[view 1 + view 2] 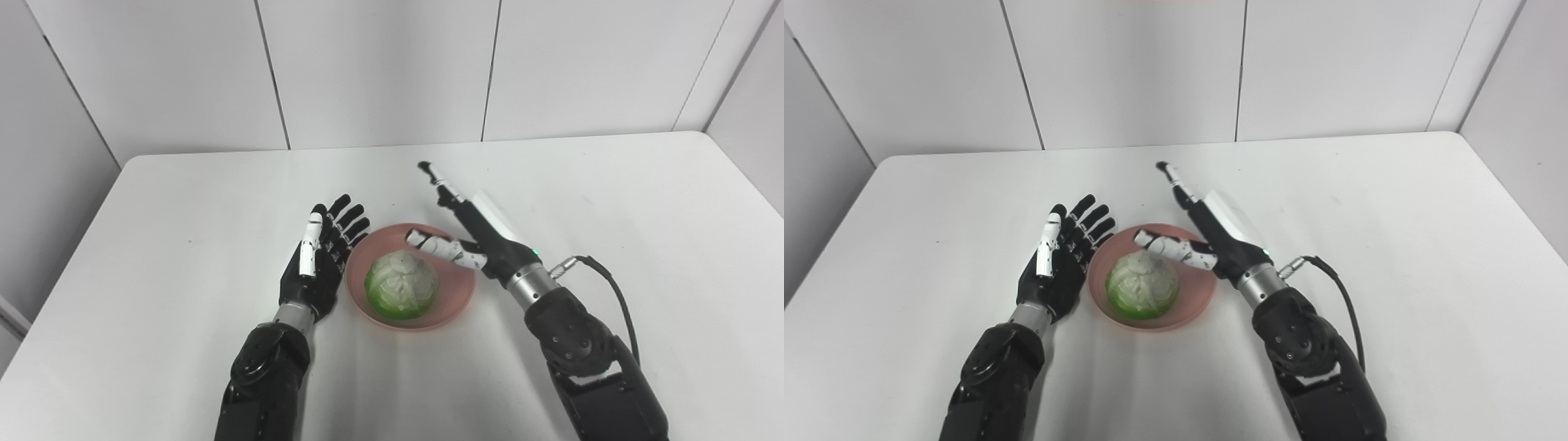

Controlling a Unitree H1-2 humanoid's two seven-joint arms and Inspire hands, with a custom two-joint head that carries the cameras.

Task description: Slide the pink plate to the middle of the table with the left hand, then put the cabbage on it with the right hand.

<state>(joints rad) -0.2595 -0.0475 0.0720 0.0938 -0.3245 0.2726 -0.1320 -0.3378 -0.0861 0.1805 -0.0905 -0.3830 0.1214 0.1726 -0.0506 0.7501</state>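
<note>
A: Cabbage [401, 286] sits in the pink plate [454, 299], plate near table [184, 214] centre. Risks?

B: Right hand [471, 236] is spread, holding nothing, thumb over the cabbage's 1 o'clock side, seemingly just above it. Pulling back low could clip the cabbage and roll it toward the plate's 7 o'clock rim. Left hand [320, 260] is spread and empty, fingers just beside the rim at 9 o'clock; a sideways twitch would shove the plate.

A: Room?

B: Plenty. Bare table at 3, 9 and 12 o'clock, edges well apart from the plate. Both hands can lift clear.
</note>
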